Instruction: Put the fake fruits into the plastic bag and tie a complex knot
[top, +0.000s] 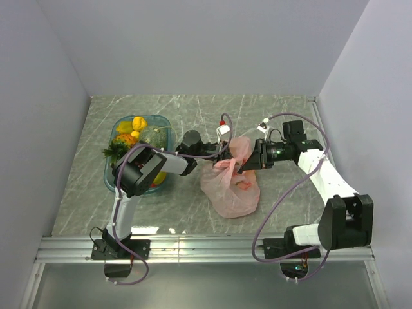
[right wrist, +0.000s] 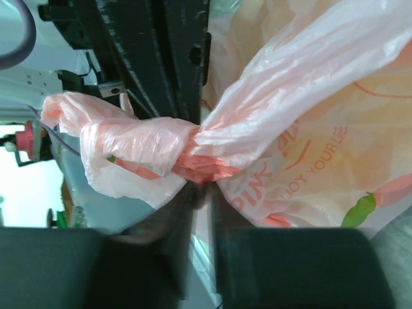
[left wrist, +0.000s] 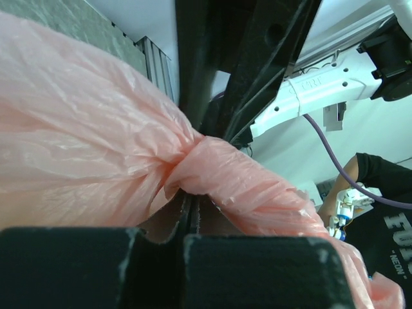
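Note:
The pink plastic bag lies mid-table with a red fruit piece showing through it. Its top is twisted into a knot between both grippers. My left gripper comes from the left; in its wrist view the fingers are pressed together, pinching the plastic at the knot. My right gripper faces it from the right; in its wrist view a narrow gap shows between the blurred fingers, whose tips touch the knot. Other fake fruits sit in the tray.
A clear teal tray stands at the left, behind my left arm, holding yellow, orange and green fruits. Grey walls close in the table on three sides. A metal rail runs along the near edge.

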Robot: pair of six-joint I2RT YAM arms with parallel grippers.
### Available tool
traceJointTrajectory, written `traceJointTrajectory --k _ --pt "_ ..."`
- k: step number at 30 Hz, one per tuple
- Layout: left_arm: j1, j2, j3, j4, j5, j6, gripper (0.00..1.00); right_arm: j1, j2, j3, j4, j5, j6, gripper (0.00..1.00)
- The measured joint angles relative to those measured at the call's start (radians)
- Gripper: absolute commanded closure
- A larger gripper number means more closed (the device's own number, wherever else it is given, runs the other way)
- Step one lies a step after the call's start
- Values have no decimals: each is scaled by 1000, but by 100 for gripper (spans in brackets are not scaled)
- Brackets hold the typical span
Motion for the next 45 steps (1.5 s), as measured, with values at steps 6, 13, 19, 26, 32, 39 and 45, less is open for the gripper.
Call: traceJointTrajectory --k 6,13,19,26,32,39,45 --pt "1 0 0 46 7 -30 99 0 18 0 5 -6 9 59" --pt "5 4 -6 59 8 -39 98 3 46 0 14 -63 35 100" --pt "15 -3 -7 -14 16 5 66 3 96 33 -35 -81 -45 100" --pt "116 -208 8 -636 -43 453 55 3 124 103 -129 -63 -177 100" --pt "292 -347 113 -1175 -95 935 53 6 121 106 -138 -20 -208 100" --pt "333 -436 200 -1728 -161 1490 21 41 89 106 -129 28 -206 100" --pt "239 -563 209 -1904 -275 1695 21 90 72 105 -97 44 -191 100"
